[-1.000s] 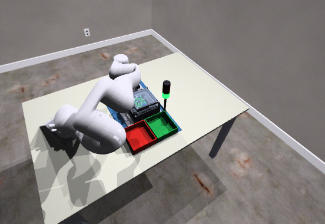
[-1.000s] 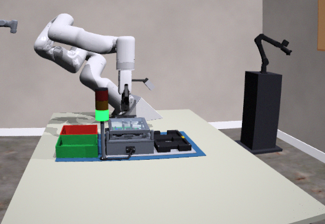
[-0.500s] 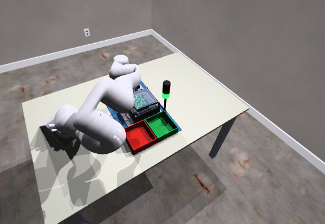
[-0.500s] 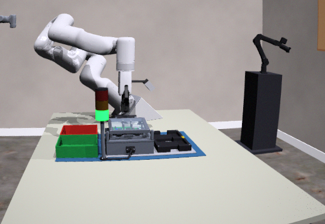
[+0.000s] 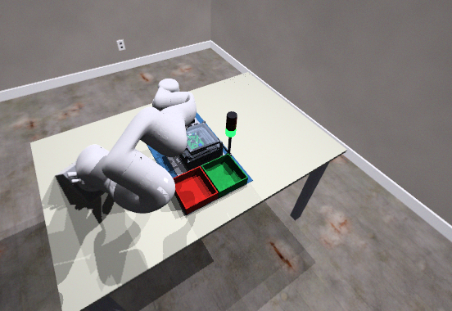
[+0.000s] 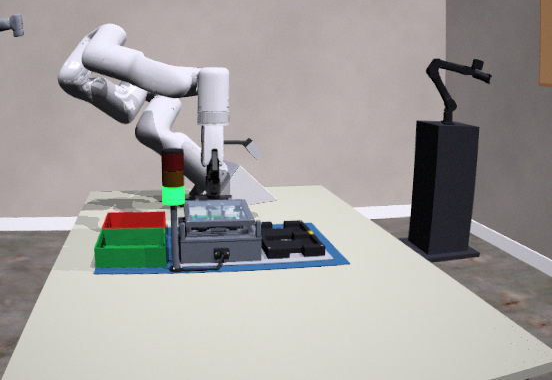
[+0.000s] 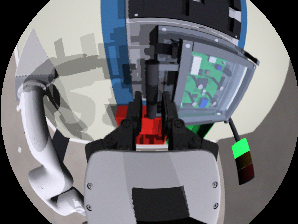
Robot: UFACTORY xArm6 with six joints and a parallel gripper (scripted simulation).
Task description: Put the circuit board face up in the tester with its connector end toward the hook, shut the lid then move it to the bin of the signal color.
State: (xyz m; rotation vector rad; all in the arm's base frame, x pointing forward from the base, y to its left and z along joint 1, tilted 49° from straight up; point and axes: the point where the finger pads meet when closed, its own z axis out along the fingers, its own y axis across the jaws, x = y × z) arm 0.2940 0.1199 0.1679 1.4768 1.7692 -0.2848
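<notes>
The grey tester point(image 6: 220, 238) stands on the blue mat with its clear lid point(image 7: 209, 83) down. The green circuit board point(image 7: 205, 84) lies under the lid and also shows in the top view point(image 5: 197, 139). The signal tower point(image 6: 173, 195) shows green; its lamp also shows in the wrist view point(image 7: 240, 147). My gripper point(image 6: 213, 191) hangs upright just above the tester's edge away from the hinge, over the dark handle and hook area point(image 7: 156, 79). Its fingers are nearly closed with a narrow gap and hold nothing. The arm hides it in the top view.
The green bin point(image 5: 224, 173) and the red bin point(image 5: 196, 189) stand side by side next to the tester, both empty. The black tray point(image 6: 292, 238) lies on the tester's other side. A second arm on a black pedestal point(image 6: 445, 186) stands off the table.
</notes>
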